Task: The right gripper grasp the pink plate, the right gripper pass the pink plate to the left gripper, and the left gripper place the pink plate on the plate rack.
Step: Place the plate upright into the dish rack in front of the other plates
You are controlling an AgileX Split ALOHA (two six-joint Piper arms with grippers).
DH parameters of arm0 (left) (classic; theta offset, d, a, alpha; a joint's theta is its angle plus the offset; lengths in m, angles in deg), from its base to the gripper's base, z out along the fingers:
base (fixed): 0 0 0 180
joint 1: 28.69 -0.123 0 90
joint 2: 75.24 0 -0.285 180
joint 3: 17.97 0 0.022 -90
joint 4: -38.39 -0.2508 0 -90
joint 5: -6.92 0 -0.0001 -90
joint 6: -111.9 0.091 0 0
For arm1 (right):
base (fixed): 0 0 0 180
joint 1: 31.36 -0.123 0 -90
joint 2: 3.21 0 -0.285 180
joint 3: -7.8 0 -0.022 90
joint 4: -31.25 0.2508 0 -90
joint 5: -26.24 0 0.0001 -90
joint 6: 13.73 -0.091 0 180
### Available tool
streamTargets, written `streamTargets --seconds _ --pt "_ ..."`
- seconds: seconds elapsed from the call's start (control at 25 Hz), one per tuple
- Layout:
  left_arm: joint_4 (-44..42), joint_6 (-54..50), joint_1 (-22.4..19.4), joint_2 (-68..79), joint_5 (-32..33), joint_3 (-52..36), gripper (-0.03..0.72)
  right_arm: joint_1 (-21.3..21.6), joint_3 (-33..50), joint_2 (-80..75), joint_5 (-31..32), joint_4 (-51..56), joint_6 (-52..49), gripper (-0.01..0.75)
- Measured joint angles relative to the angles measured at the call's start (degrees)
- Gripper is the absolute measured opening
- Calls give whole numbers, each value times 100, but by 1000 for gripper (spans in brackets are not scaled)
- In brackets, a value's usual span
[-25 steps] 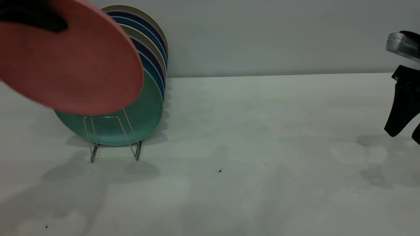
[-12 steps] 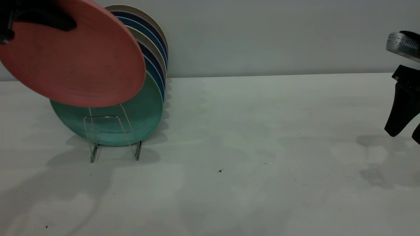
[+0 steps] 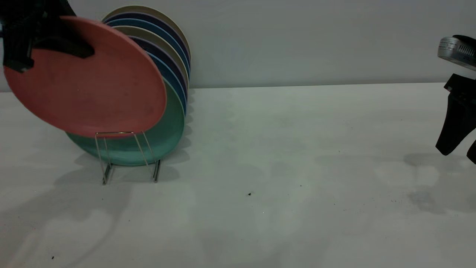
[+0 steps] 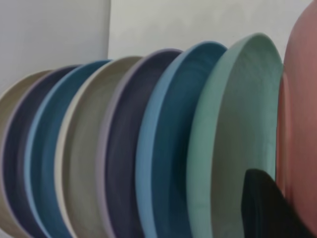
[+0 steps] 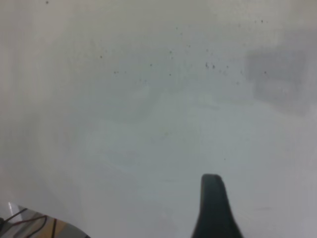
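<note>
My left gripper (image 3: 83, 50) is shut on the upper rim of the pink plate (image 3: 96, 85) at the far left. It holds the plate tilted, in front of the teal-green plate (image 3: 169, 136). The pink plate's lower edge is level with the top of the front loop of the plate rack (image 3: 156, 175). In the left wrist view the pink plate (image 4: 299, 114) stands beside the teal-green plate (image 4: 233, 134), with one black finger (image 4: 267, 208) between them. My right gripper (image 3: 460, 152) hangs open and empty at the far right edge, above the table.
Several plates in blue, dark purple and beige (image 3: 163, 44) stand in a row in the rack behind the teal-green one, close to the back wall. The white table (image 3: 279, 167) stretches between the rack and the right arm. The right wrist view shows table surface, one finger (image 5: 213, 208) and some cables in the lower-left corner.
The left gripper has come down and into view with the pink plate. The plate has lowered toward the rack's front loop and turned more upright. The right arm has not moved.
</note>
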Motion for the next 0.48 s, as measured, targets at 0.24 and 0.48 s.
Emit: streamTargets --seconds 0.24,0.48 --pt "0 0 0 290 -227 0 128 0 0 0 0 0 -8 541" --pt "0 0 0 549 -422 0 128 0 0 0 0 0 -8 541"
